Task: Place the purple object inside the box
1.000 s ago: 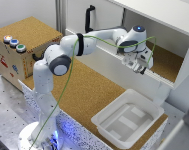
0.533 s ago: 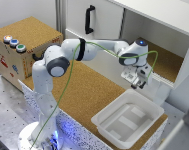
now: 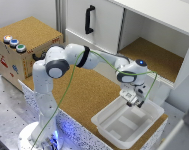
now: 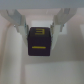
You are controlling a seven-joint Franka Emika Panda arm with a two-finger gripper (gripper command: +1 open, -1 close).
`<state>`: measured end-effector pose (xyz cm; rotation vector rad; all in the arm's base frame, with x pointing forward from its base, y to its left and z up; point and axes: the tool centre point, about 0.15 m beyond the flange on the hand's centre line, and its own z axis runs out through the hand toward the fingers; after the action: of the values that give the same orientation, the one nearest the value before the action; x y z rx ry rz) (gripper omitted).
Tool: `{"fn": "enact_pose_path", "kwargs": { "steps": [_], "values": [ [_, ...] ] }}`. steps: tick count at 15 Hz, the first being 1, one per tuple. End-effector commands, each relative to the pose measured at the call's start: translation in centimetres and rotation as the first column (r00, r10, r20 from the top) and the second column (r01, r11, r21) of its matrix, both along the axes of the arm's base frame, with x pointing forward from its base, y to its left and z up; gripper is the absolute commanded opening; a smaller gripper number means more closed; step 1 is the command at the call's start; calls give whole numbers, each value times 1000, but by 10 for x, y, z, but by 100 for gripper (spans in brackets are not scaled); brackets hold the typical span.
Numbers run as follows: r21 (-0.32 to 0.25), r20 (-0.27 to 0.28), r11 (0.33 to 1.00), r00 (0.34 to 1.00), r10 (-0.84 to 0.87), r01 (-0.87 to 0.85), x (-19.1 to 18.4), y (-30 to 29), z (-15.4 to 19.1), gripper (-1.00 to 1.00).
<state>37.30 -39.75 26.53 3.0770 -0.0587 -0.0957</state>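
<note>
My gripper hangs over the far edge of the white tray, the box, which sits at the front right of the cork table in the exterior view. In the wrist view the gripper is shut on the purple object, a dark purple block with yellow markings, held between the two fingers. The tray's white floor lies below the block, which is still up in the air. In the exterior view the block is mostly hidden by the gripper.
A cork-topped wooden crate with coloured buttons stands at the exterior view's left. A white cabinet with an open cork-floored compartment and a black door handle stands behind the tray. The table edge runs just past the tray.
The gripper has moved with the block from in front of the cabinet opening down and towards the front, to above the tray's far edge.
</note>
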Motion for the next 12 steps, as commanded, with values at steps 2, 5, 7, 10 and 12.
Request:
{"fn": "enact_pose_path", "kwargs": {
  "steps": [2,5,7,10,12],
  "values": [
    [-27,-35,1000,999,-2,1,5,-1,-39,-100],
    [-20,-38,1000,999,0,-1,14,6,-36,-100],
    [-14,-31,1000,1000,1,-2,15,8,-29,100],
    [-19,9,1000,1000,9,-8,16,10,-9,100],
    [-12,51,1000,999,7,-6,19,11,11,100]
  ]
}}
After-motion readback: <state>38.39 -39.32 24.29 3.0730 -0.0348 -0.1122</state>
